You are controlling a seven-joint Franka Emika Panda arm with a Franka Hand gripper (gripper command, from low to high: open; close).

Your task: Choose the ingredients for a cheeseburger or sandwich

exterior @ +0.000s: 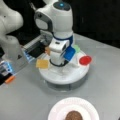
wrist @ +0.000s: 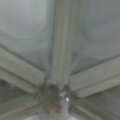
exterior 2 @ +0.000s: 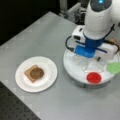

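Grey tabletop [exterior 2: 50, 37] carries a white round turntable tray [exterior 2: 75, 68] with raised dividers and, well apart from it, a white plate [exterior 2: 48, 65]. On the plate lies a tan toast square [exterior 2: 28, 74] with a dark brown round patty [exterior 2: 37, 72] resting on top of it; in a front view only the patty [exterior: 74, 115] and the plate rim [exterior: 56, 107] show at the bottom edge. The arm [exterior 2: 98, 17] stands directly above the tray, wrist pointing down, and its gripper is hidden beneath the blue-and-white wrist housing in both front views; whether the jaws are wide or narrow cannot be told. The wrist view shows only the tray's white dividers [wrist: 60, 50] meeting at the hub, close below the camera. On the tray rim sit a red round disc [exterior 2: 94, 77] and a green lettuce piece [exterior 2: 114, 67], near each other. In a front view a yellow-orange cheese square [exterior: 42, 63] lies at the tray's left edge, just beside the arm.
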